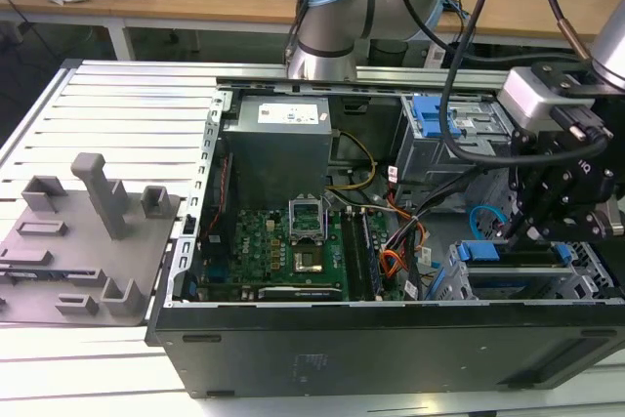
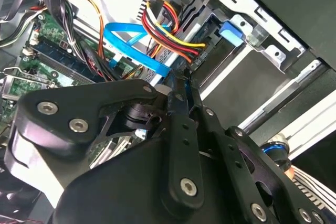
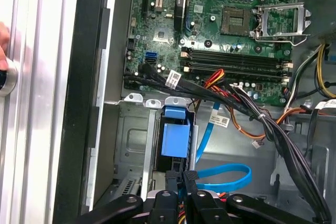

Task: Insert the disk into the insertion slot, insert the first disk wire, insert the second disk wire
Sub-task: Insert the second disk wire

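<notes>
Gripper fingers nearly together beside the second disk wire; the second wrist view adds red-yellow wires.

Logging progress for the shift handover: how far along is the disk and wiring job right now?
Done, it seems: a blue-handled disk sits in the slot. In hand: the end effector is down at the disk's rear, beside the blue cable loop; whether it grips a plug is unclear. Left: the blue cable, its end at the fingertips, doesn't look confirmed plugged; the red-yellow wires run into the disk's rear.

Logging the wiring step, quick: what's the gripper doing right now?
Gripper: shut, fingertips together beside the thin light-blue flat cable loop; whether it pinches anything cannot be told.
</notes>
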Tool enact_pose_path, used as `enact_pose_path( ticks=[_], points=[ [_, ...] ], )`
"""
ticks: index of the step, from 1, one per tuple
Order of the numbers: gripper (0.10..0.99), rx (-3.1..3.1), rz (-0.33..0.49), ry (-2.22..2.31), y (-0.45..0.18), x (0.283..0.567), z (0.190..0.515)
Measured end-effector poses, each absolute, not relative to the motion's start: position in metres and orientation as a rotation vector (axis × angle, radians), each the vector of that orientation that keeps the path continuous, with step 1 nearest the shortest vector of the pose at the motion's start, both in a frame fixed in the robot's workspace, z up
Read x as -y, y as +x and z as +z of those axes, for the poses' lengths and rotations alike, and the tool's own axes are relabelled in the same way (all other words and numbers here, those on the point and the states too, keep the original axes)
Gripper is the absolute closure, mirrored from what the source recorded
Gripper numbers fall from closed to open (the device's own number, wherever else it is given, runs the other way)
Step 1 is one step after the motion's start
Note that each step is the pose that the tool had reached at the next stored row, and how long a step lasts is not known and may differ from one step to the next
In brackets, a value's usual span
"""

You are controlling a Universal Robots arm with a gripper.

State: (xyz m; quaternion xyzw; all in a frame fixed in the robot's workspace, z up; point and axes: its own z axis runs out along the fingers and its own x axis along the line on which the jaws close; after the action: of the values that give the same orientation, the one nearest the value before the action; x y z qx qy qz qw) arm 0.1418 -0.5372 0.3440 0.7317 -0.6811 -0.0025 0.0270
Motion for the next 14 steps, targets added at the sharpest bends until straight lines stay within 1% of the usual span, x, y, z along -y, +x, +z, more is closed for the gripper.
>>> enact_pose_path(
  ticks=[14],
  points=[
    [0.922, 2.129, -0.010, 2.237, 0.1434, 0.5371, 0.3449]
  ],
)
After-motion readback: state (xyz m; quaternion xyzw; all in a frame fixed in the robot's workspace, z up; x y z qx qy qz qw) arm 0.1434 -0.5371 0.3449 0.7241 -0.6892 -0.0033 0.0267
